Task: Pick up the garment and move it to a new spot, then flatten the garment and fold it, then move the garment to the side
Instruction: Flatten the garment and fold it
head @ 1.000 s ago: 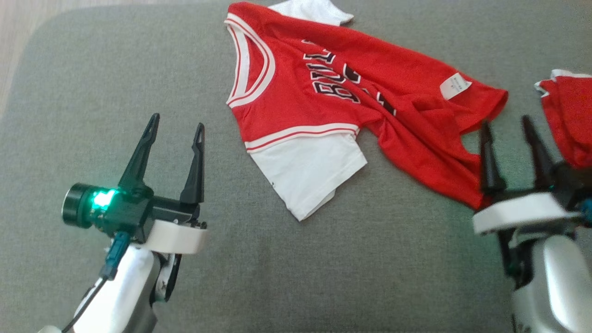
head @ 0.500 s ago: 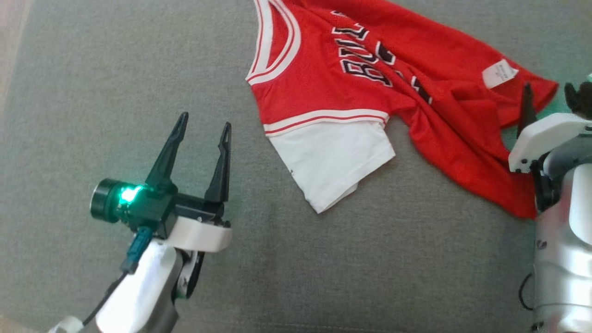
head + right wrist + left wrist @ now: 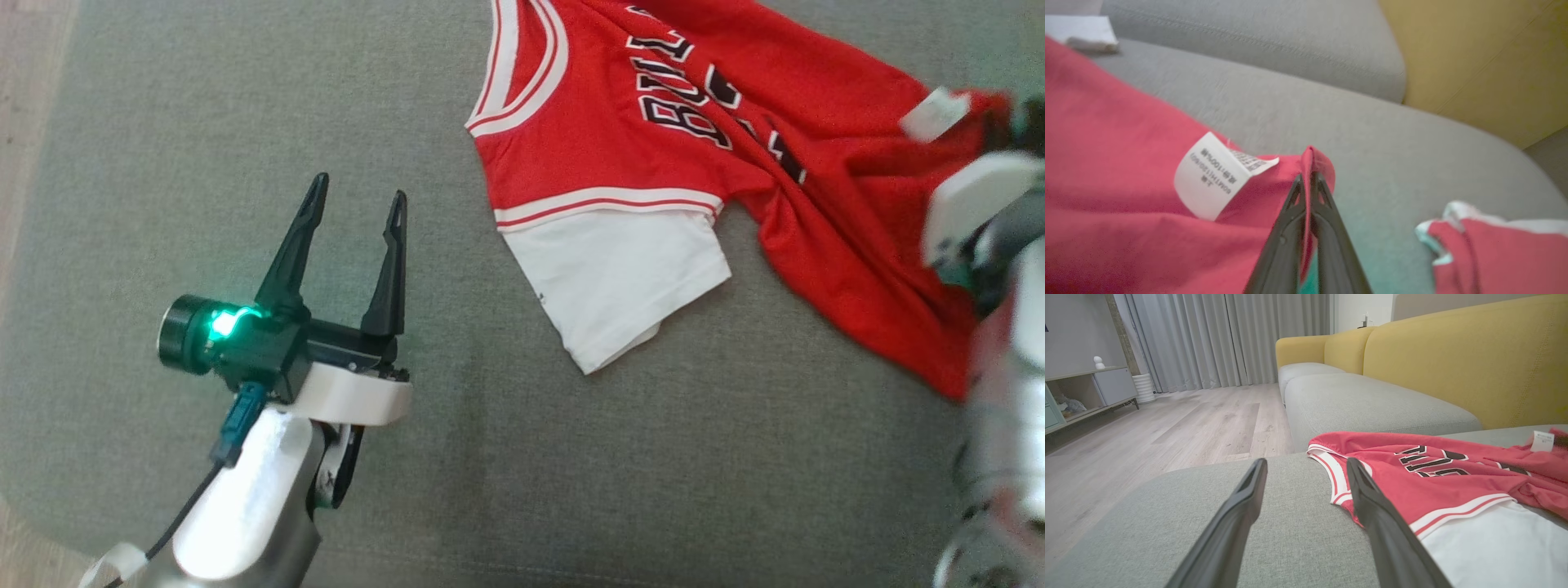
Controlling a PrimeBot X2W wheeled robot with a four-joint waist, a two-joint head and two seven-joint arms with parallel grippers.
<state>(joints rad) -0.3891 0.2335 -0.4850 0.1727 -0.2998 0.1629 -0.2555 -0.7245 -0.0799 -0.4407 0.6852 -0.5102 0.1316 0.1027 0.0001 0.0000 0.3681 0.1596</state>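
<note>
Seat cushion: grey sofa seat that carries everything; bare cloth towards the robot's left looks the best new spot.
Jersey: red, lettered, white sleeve underneath, lying rumpled across the far right of the cushion. Lift it high before carrying, so the sleeve does not drag and bunch.
Second red garment: near the pinched hem on the right; likely to snag, so draw away from it.
Left claw: spread wide, empty, above bare cushion beside the neckline.
Right claw: closed tight on the jersey's hem corner; thin bite, so pull gently.
Care label: just beside the pinch, not caught.
</note>
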